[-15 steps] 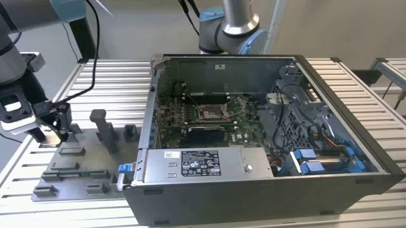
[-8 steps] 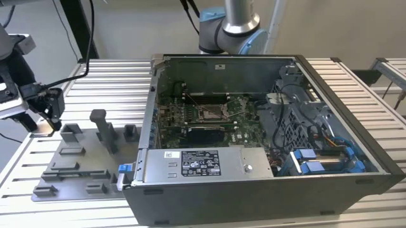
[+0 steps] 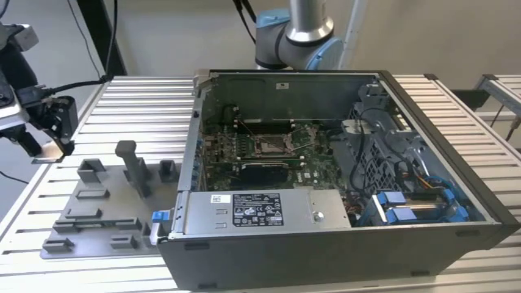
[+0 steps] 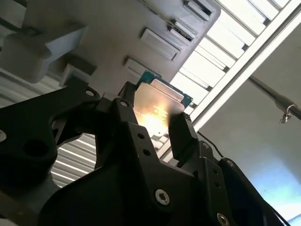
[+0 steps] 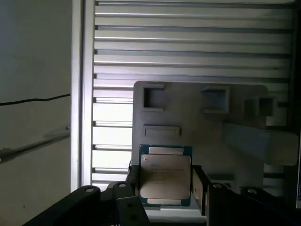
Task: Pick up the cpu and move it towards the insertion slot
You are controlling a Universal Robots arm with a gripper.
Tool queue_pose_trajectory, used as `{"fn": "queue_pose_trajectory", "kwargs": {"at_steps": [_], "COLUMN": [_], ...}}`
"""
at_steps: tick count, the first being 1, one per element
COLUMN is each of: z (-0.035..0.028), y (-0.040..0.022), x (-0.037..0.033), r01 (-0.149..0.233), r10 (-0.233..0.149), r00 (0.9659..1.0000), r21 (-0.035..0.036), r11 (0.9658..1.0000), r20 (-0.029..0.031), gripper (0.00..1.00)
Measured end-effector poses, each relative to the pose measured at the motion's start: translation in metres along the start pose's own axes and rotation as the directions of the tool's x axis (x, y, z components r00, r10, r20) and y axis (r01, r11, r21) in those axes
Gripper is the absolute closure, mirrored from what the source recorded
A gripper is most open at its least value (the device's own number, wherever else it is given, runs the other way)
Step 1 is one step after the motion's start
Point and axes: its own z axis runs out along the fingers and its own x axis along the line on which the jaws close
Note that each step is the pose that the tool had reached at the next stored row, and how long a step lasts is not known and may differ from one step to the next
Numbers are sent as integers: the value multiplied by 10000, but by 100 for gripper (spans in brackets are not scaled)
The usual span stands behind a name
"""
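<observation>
Gripper [image 5: 165, 186] is grasping the cpu [image 5: 165, 172]. In both wrist views black fingers [image 5: 200, 188] are pressing on two opposite edges, and the silvery face is turning toward the first wrist camera. The chip is sitting square between the fingers, with no tilt visible.

Just beyond it, the grey tray [image 5: 188, 122] is lying on the slatted table [image 5: 188, 47]. The cpu is hanging clear of both and is not touching the tray's pockets.

In the exterior view the gripper [image 3: 50, 131] is hovering at the exterior view's left edge. It is above the table's edge, beside the tray [image 3: 97, 210] and outside its outline. The cpu is showing as a pale tab [image 3: 47, 151] at the gripper's lower end.

Farther off, at frame centre, the open computer case [image 3: 456, 201] is standing on the table. Inside it, the insertion slot [image 3: 273, 143] is sitting on the green board with its silver frame showing. The slot and the cpu are well apart, with the tray and the case wall between them.

Judgement: the pick-up is looking complete. The travel toward the slot is barely begun or not yet done.
</observation>
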Motion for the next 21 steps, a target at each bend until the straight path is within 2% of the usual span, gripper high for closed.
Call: {"fn": "queue_pose_trajectory", "kwargs": {"at_steps": [4,10,14,18,21], "z": [-89,-332,-435,-575,-583], "y": [34,44,49,54,54], "x": [0,1,2,2,2], "r01": [140,140,139,140,140], "r10": [-140,-140,-139,-140,-140], "r00": [9999,9999,9999,9999,9999], "r21": [1,2,2,2,0], "r11": [9999,9999,9999,9999,9999], "r20": [-7,-6,-5,-5,-2], "gripper": [100,100,100,100,100]}}
